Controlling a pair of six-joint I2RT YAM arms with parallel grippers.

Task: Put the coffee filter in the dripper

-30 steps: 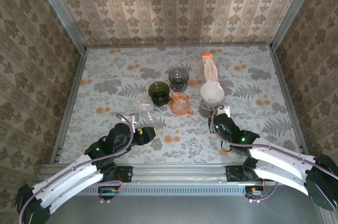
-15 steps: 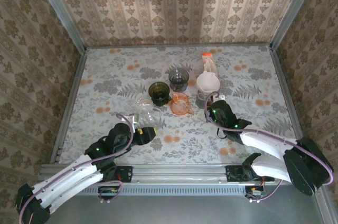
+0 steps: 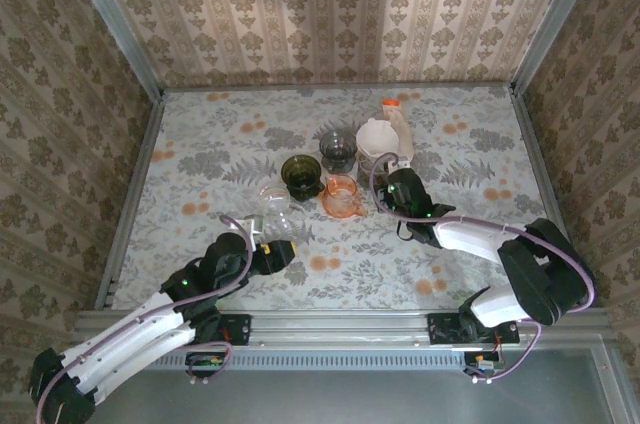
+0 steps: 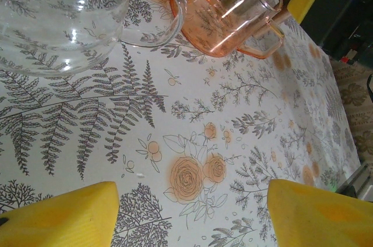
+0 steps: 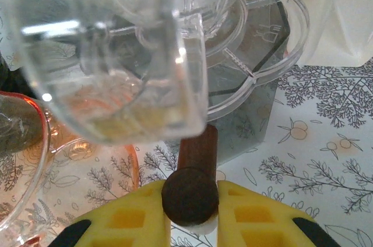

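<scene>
The right gripper was seen closed narrowly on a round brown handle, one yellow finger pressed to each side of it. At 12 o'clock from that grip the handle was joined to the dripper, whose clear walls and smoky flange were tilted close to the lens.

In the top view the coffee filter, a white cone, was found at about 11 o'clock from the gripper. It appeared to be seated in the dripper's mouth, though how deep could not be told. An orange cup lay at 9 o'clock.

The filter was judged light, thin and easily creased, so it would best be taken at its rim or seam with little pressure. The dripper was judged stiff, slick and breakable, with the handle its surest hold.

The left gripper was held wide over the table, nothing between its fingers, with a clear jug at 11 o'clock.
</scene>
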